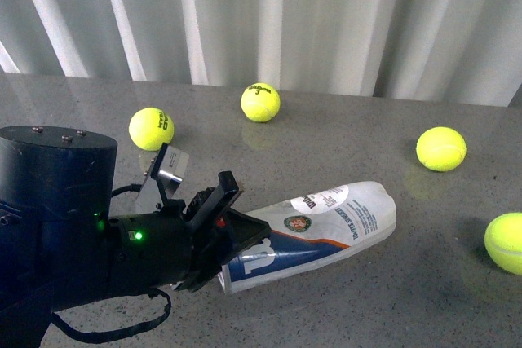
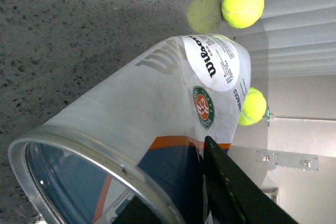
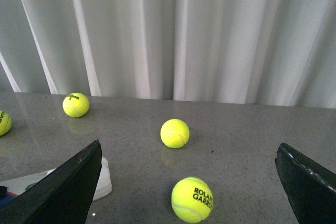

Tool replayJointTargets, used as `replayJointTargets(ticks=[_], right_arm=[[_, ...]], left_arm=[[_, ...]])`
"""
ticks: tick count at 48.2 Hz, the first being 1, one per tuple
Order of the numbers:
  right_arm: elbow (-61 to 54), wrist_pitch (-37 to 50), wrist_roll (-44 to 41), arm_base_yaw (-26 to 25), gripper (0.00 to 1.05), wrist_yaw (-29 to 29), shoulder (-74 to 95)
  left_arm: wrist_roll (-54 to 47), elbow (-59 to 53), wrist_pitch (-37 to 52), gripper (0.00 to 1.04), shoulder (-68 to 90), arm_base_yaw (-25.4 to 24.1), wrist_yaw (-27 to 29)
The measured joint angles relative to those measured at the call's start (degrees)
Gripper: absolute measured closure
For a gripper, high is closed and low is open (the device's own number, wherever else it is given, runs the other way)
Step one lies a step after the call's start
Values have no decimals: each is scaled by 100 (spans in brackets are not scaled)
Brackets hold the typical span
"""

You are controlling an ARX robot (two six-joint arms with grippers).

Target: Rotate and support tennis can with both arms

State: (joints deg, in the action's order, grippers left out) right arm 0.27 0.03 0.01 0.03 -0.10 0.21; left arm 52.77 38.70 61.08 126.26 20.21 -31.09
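The tennis can (image 1: 326,222) lies on its side on the grey table, a clear tube with a navy-and-white label and a round red-green emblem. My left gripper (image 1: 218,230) is shut on its open, silver-rimmed end (image 2: 79,148), with one black finger (image 2: 231,190) pressed against the label. The can's white far end (image 3: 103,182) shows in the right wrist view beside one finger (image 3: 63,192). My right gripper (image 3: 188,150) is open, away from the can, with a yellow-green ball (image 3: 192,199) on the table between its fingers. The right arm is out of the front view.
Several loose tennis balls lie around: at back left (image 1: 151,128), back middle (image 1: 260,102), right (image 1: 441,148) and far right edge (image 1: 507,242). A white curtain (image 1: 285,14) hangs behind the table's far edge. The bulky left arm (image 1: 57,218) fills the near left.
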Motion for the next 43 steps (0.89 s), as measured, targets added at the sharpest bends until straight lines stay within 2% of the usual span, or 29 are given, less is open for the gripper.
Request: replayJointTargets(ticks=[5, 12, 17, 26, 31, 34, 38, 43], right_arm=[[0, 0, 0, 0, 7, 0, 0], [0, 0, 0, 0, 7, 0, 0], [0, 0, 0, 0, 7, -2, 0], [0, 0, 0, 0, 7, 0, 0], [0, 0, 0, 0, 7, 0, 0], [0, 0, 0, 0, 7, 0, 0], [0, 0, 0, 0, 7, 0, 0], [0, 0, 0, 0, 7, 0, 0]], left_arm=[[101, -39, 59, 101, -79, -24, -70], [-81, -275, -317, 101, -713, -155, -254], [-584, -284, -1163, 101, -1403, -227, -337], [-2157, 385, -3836, 101, -2911, -317, -186], [-4050, 1683, -6382, 101, -3685, -173, 699], [-5460, 2516, -7711, 101, -3713, 17, 1561], [-6599, 3058, -8522, 101, -3574, 170, 2127], [-8382, 3908, -9683, 101, -3086, 455, 3134]])
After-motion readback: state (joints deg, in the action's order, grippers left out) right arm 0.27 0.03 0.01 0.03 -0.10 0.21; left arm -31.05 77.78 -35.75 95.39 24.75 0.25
